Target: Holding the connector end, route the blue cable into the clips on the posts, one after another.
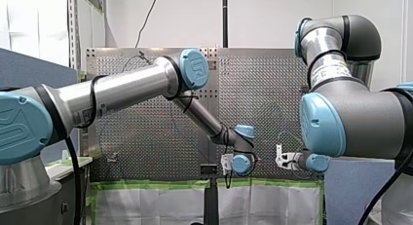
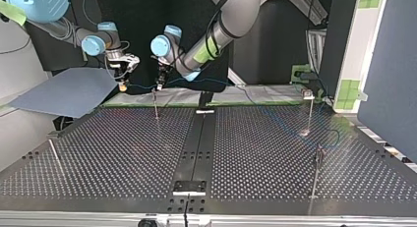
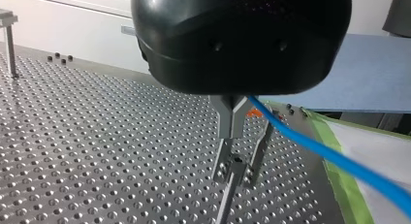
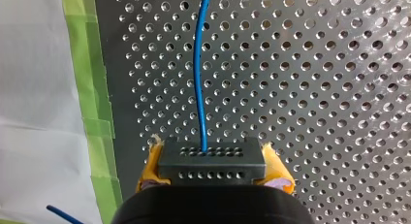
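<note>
In the right wrist view my right gripper is shut on the black connector, with a yellow pad on either side of it. The blue cable leaves the connector and runs ahead over the perforated table. In the left wrist view my left gripper, with metal fingers, is shut on the blue cable just above a clip post. In the top view my right gripper hangs at the left. My left gripper is over the post, and the cable stretches between them.
Three more posts stand in the top view: one at the far right, one nearer on the right, and a leaning one at the left. A blue-grey sheet lies beyond the table's left corner. Green tape edges the table.
</note>
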